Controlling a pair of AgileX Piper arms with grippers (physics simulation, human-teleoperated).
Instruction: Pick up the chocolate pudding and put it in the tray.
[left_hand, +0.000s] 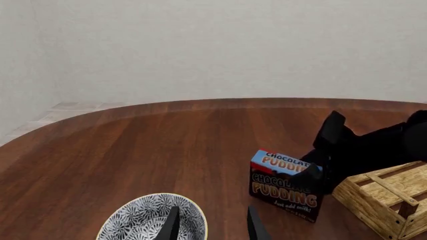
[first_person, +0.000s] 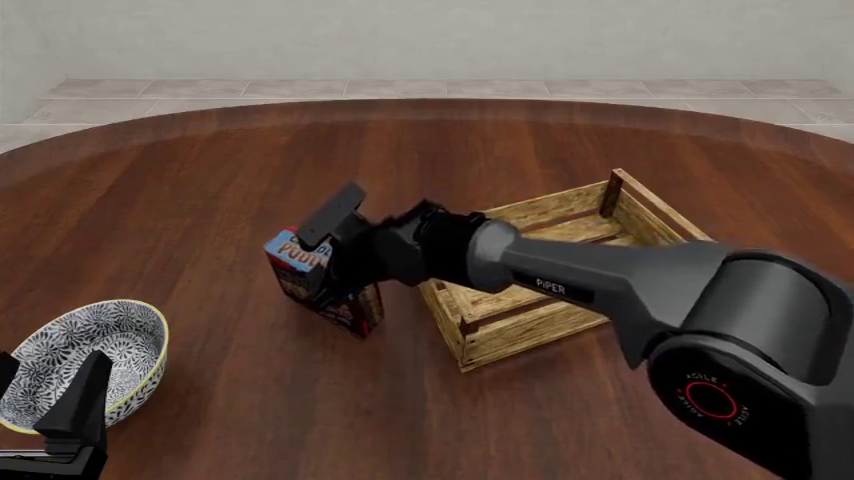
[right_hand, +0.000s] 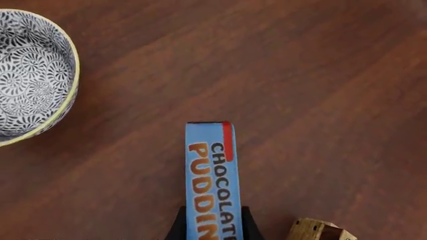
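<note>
Gripping chocolate pudding (first_person: 310, 268), right tool (first_person: 328, 270) just beside tray (first_person: 534, 320).

1. The table (first_person: 200, 200) is dark, smooth wood with a soft sheen.
2. The tray (first_person: 534, 320) is pale, rough-grained slatted wood, matt.
3. The chocolate pudding (right_hand: 212, 175) looks like printed card, smooth.
4. The bowl (right_hand: 33, 75) looks like glazed ceramic.
5. The right arm (first_person: 601, 275) is matt grey-black plastic.

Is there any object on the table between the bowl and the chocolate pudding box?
No. In the front view, only bare wooden table lies between the bowl and the chocolate pudding; the right wrist view shows the same.
</note>
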